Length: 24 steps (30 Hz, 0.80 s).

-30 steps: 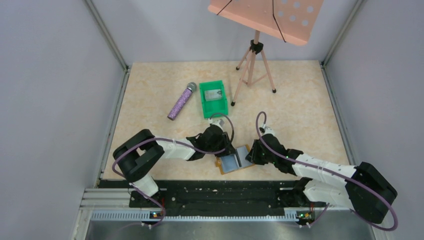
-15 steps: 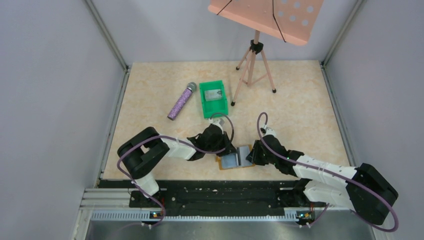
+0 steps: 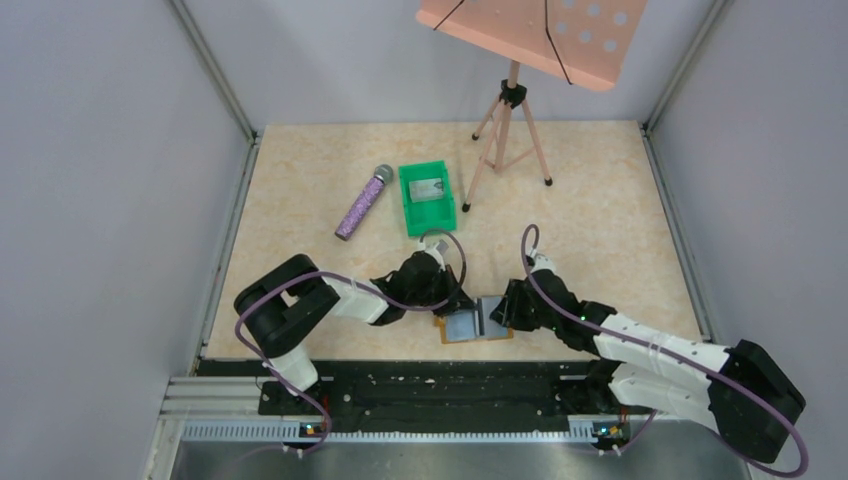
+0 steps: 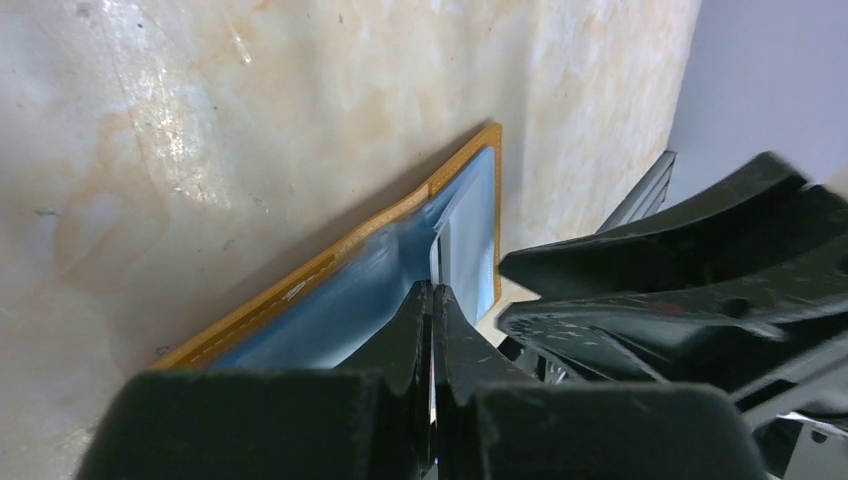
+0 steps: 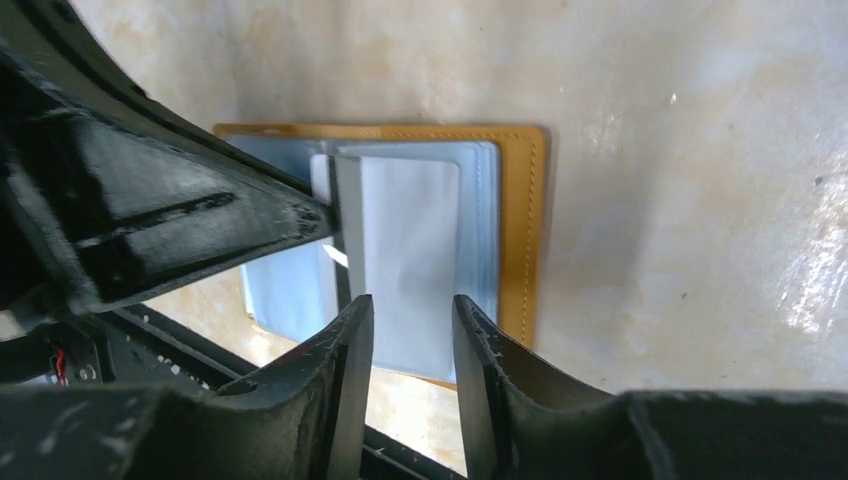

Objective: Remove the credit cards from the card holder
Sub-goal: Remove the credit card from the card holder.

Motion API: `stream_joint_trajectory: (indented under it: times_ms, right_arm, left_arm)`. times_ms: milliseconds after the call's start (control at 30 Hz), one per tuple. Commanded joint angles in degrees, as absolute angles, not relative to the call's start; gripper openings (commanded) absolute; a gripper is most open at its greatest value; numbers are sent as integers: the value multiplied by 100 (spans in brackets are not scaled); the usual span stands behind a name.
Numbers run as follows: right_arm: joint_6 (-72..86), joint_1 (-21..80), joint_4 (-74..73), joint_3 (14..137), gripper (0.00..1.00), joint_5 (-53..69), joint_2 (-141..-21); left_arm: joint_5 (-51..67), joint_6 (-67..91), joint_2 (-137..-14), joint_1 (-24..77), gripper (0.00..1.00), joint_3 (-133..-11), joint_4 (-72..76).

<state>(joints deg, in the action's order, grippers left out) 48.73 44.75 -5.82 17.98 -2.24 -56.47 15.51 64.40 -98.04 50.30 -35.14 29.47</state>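
Note:
The card holder [image 3: 470,326] lies open on the table near the front edge, tan outside with pale blue-grey pockets [image 5: 410,240]. My left gripper [image 3: 452,300] is shut on a thin silvery-grey credit card [image 5: 347,225] that stands on edge over the holder's middle fold. The left wrist view shows this card as a bright sliver [image 4: 437,262] ahead of the closed left gripper [image 4: 432,290], with the holder's tan rim [image 4: 300,277] beside it. My right gripper [image 5: 412,310] is open, its fingers astride the holder's right half. It also shows in the top view [image 3: 503,312].
A green plastic bin [image 3: 410,200] with a silvery card [image 3: 427,187] in it stands behind the holder. A purple microphone [image 3: 360,205] lies to its left. A tripod music stand [image 3: 512,120] rises at the back. The black front rail [image 3: 430,385] is close.
The card holder has slid slightly right and turned more level. Both grippers have shifted slightly with it and stay at the holder.

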Motion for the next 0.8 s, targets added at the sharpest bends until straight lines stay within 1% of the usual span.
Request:
stream_joint_trajectory:
  times_ms: [0, 100, 200, 367, 433, 567, 633, 767]
  right_arm:
    - [4515, 4423, -771, 2296, 37, -322, -5314]
    - [4311, 4269, -702, 2356, 37, -253, -5503]
    - [4228, 4245, -588, 2417, 36, -73, -5697]
    - [4130, 4228, -657, 2396, 38, -156, -5613]
    - [4060, 4211, -639, 2391, 35, -156, -5654]
    - [3934, 4165, -484, 2444, 28, 94, -6127]
    - [3991, 4165, -358, 2409, 27, 139, -6271]
    - [4148, 4158, -446, 2338, 24, -308, -6405]
  left_arm:
    - [1536, 6076, -9522, 5071, 0, -3518, 2726]
    - [1441, 5760, -9347, 5071, 0, -3655, 2290]
    - [1458, 5664, -9259, 5071, 0, -3680, 2244]
    - [1280, 5430, -9054, 5067, 0, -3686, 1995]
    - [1247, 5393, -9051, 5064, 0, -3747, 1839]
    - [1159, 5483, -9093, 5066, 0, -3836, 1596]
    - [1130, 5470, -9044, 5063, 0, -3886, 1461]
    - [985, 5423, -8878, 5056, 0, -4043, 974]
